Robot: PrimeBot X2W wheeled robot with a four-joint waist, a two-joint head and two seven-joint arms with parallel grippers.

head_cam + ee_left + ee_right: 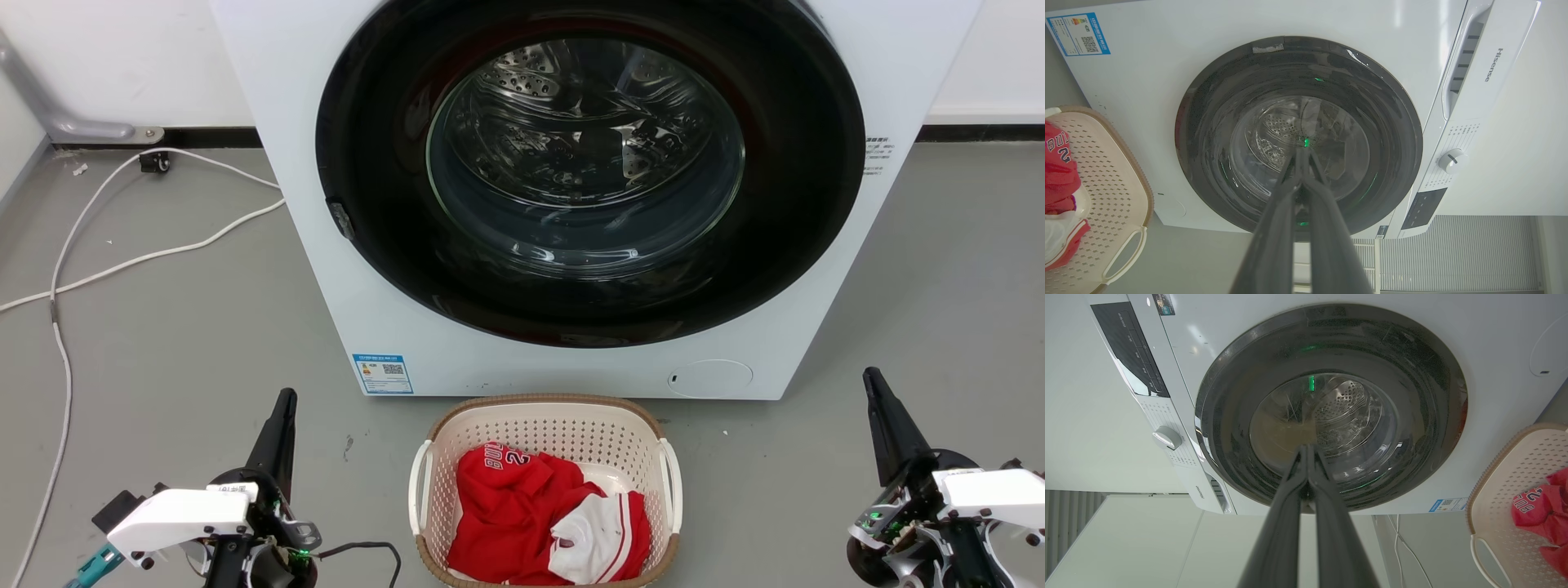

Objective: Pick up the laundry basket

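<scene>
Laundry basket point(543, 433) on floor point(204, 343) between our left gripper point(286, 402) and right gripper point(873, 380), touching neither, perhaps nearer the left; both pairs of fingers point(1274, 245) pressed together.

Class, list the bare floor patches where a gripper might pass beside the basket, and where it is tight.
Bare floor lies between the left gripper and the basket, and between the basket and the right gripper. It is tight behind the basket, near the washer. Cables cross the far-left floor.
</scene>
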